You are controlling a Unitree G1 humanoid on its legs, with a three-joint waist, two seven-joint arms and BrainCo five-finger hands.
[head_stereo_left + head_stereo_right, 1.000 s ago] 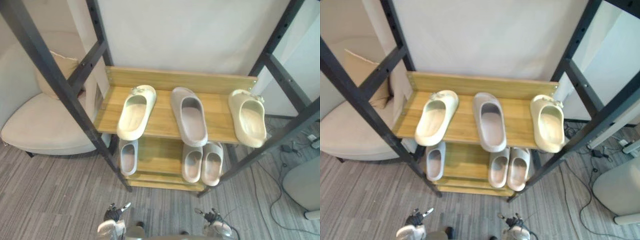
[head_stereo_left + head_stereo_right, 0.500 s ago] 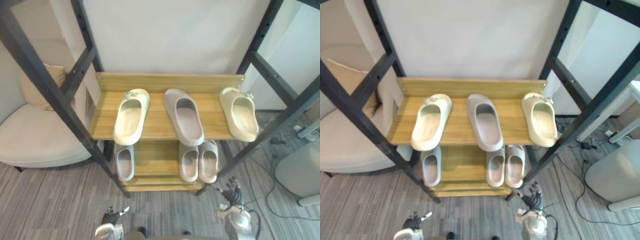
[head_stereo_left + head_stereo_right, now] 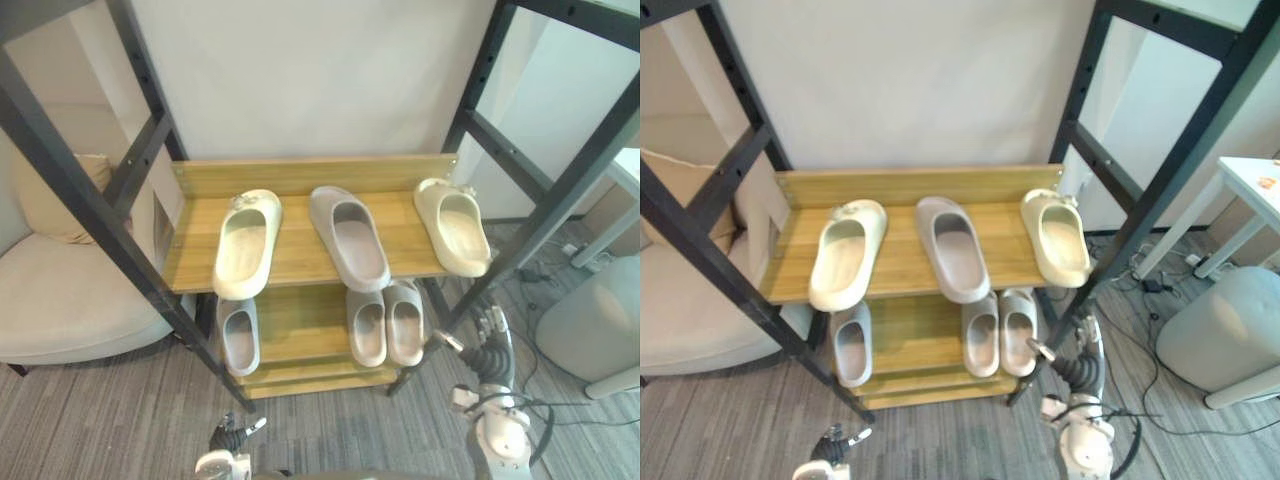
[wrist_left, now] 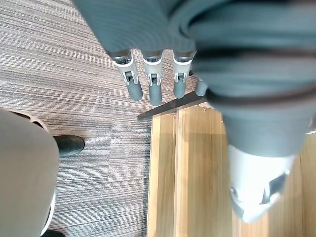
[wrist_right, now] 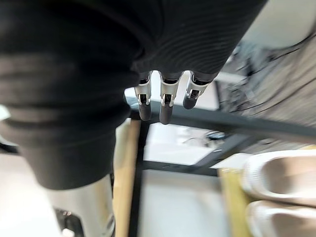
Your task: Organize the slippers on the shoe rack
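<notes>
A wooden shoe rack [image 3: 300, 258] in a black metal frame stands before me. On its top shelf lie a cream slipper [image 3: 246, 244] at the left, a grey slipper [image 3: 349, 237] in the middle and a second cream slipper [image 3: 453, 225] at the right. The lower shelf [image 3: 298, 322] holds a single grey slipper [image 3: 238, 335] and a pale pair [image 3: 385, 324] side by side. My right hand [image 3: 490, 355] hovers open beside the rack's front right post, holding nothing. Low down by the carpet, my left hand [image 3: 233, 435] is open too, its fingers [image 4: 154, 81] straight over the carpet in front of the rack.
A beige armchair [image 3: 60, 290] with a cushion stands left of the rack. A grey pouf [image 3: 595, 320] and a white table corner [image 3: 1255, 180] are at the right, with cables [image 3: 520, 275] on the carpet. Slanted black frame bars [image 3: 95, 215] cross in front.
The camera has shifted right. My right hand has risen from the bottom edge to beside the rack's front right post. The slippers lie as before.
</notes>
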